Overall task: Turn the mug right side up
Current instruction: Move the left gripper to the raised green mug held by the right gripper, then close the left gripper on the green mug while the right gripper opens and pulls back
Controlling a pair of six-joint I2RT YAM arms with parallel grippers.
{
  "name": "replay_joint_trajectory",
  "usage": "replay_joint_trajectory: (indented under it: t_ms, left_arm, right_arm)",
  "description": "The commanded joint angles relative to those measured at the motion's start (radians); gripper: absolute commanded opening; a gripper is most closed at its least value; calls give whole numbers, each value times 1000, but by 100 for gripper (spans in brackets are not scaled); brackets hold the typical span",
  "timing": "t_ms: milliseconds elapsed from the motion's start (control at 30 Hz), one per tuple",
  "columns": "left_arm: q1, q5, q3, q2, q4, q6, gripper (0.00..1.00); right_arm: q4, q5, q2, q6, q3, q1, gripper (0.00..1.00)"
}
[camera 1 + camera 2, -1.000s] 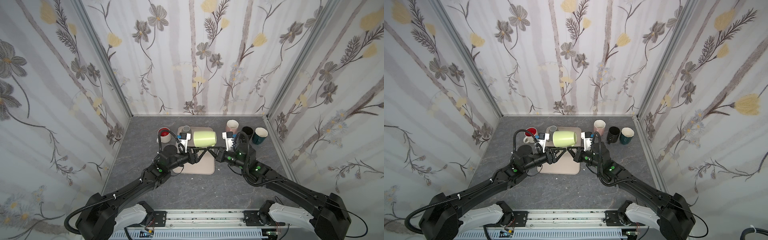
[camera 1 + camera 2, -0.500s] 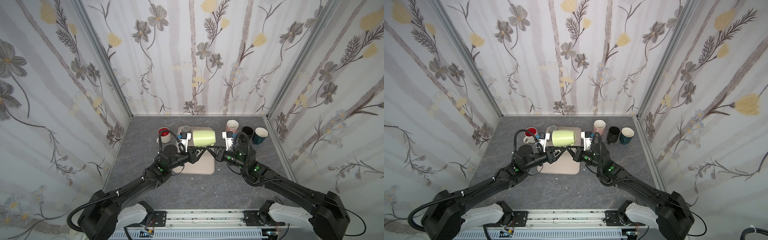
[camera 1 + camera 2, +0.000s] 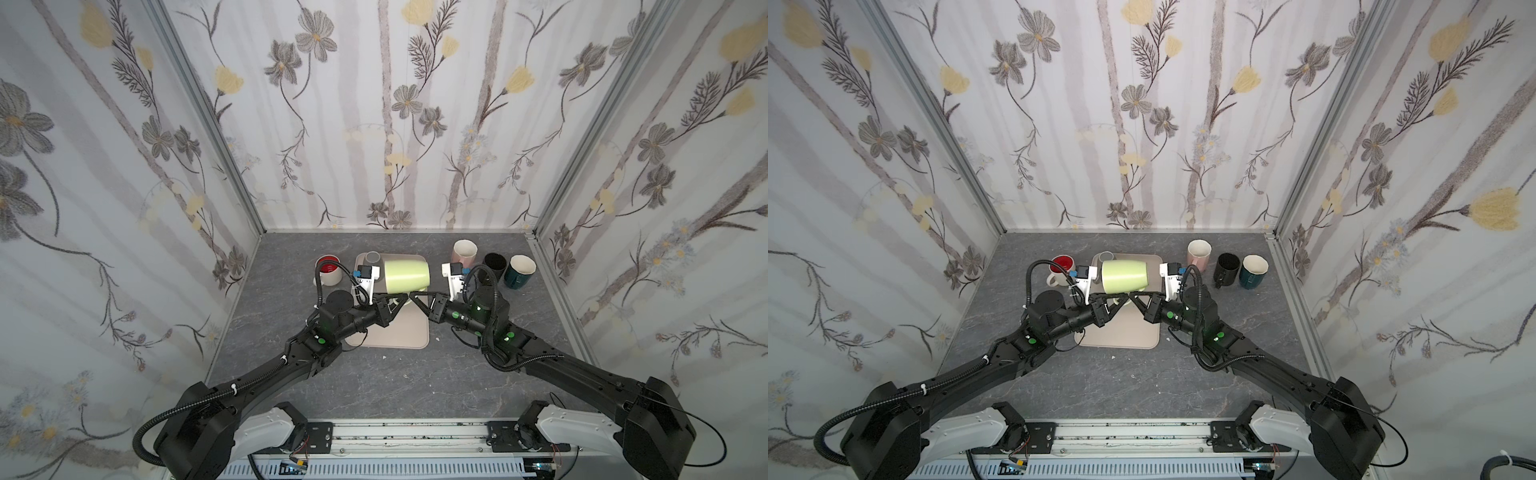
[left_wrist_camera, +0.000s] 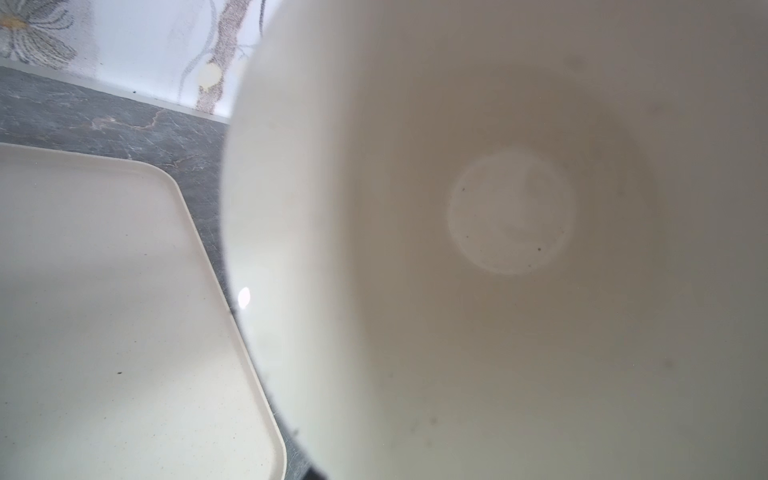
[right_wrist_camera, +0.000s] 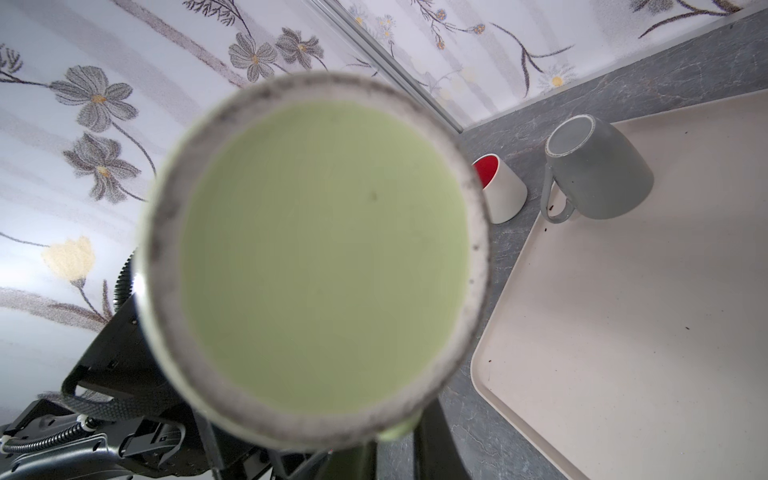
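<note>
The grey counter (image 3: 374, 374) carried a beige tray (image 3: 409, 338) at mid-depth, and the 2 arms met above it. The left arm (image 3: 291, 365) reached in from 1 side and the right arm (image 3: 540, 361) from the other. Their jaws came nearly tip to tip just under the green mug (image 3: 405, 276).

That mug was off the tray, held in the air over its far half, lying on its side. Task looked approx 1/2 done: the mug was neither mouth-down nor upright. Left to do, prob.: 1 more quarter turn to bring the mouth up, then set it down and let go.

Its long axis ran about level, side to side across both top views. The mouth pointed at the left arm, whose wrist view looked straight into the white interior (image 4: 511, 212). The base (image 5: 324, 257), w/ its unglazed ring, faced the right arm.

The right jaws were clenched on the mug's handle (image 5: 395, 432), which hung at the underside. The left jaws were clenched too, at the mug's lower edge by the mouth. No view showed whether they pinched the rim, so can't tell.

A smaller grey mug (image 5: 598, 166) stood mouth-down on a tray corner, untouched.
</note>
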Motion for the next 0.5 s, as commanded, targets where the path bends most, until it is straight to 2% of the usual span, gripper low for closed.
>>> replay_joint_trajectory:
  t_ms: [0, 467]
  left_arm:
    - [-3, 11, 5, -14, 89, -5, 0]
    - [-2, -66, -4, -50, 29, 18, 0]
  right_arm:
    - [12, -42, 14, -34, -3, 4, 0]
    - [35, -54, 46, -22, 0, 1, 0]
